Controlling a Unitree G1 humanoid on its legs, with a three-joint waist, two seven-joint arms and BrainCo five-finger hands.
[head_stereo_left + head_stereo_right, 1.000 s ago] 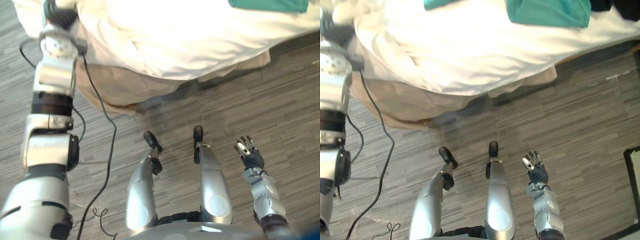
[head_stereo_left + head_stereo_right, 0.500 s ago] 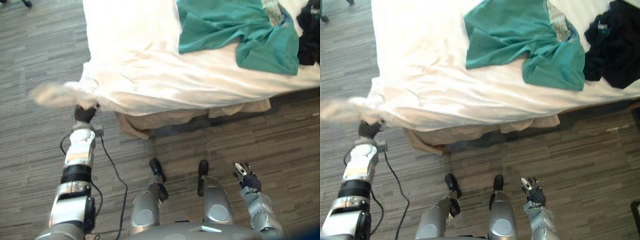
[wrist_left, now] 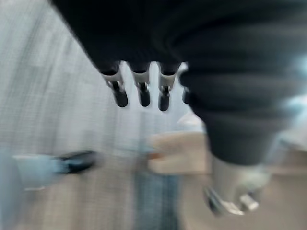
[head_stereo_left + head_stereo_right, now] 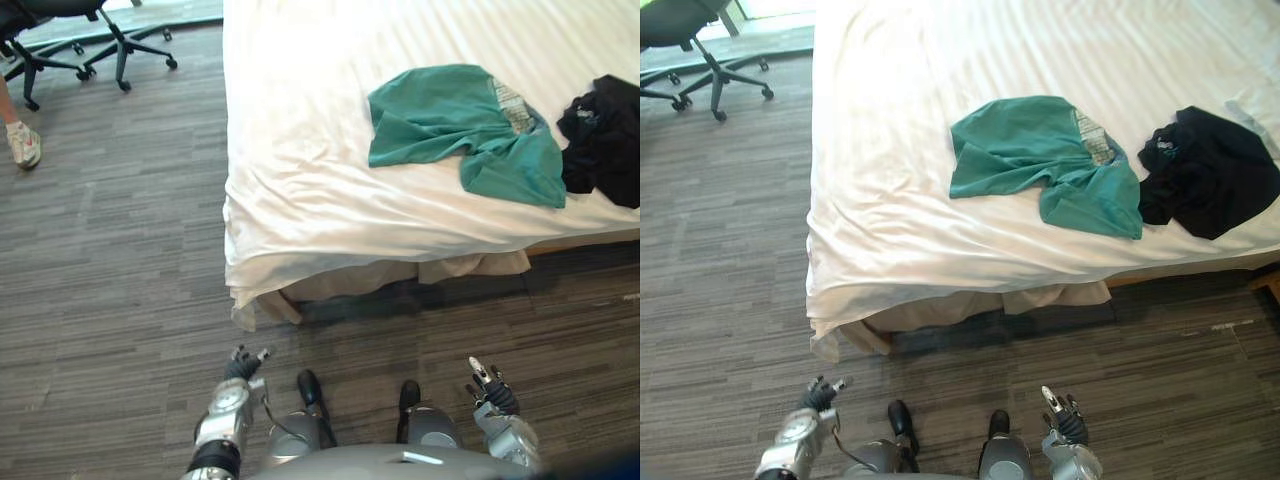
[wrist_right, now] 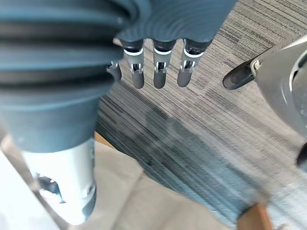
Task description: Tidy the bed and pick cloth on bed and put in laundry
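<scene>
A bedroom: a white-sheeted bed point(image 4: 940, 200), office chair point(image 4: 695, 50) nearby, grey plank floor point(image 4: 720, 290)

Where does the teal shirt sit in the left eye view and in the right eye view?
Left eye view: teal shirt on the bed, upper right of centre.
Right eye view: teal shirt on the bed, just above centre.
Shared landmark: the black garment beside it, on its right in both.

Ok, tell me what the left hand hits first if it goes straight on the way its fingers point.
Probably the strip of grey plank floor ahead of the left hand. Depth is unclear; it could slip beneath.
</scene>
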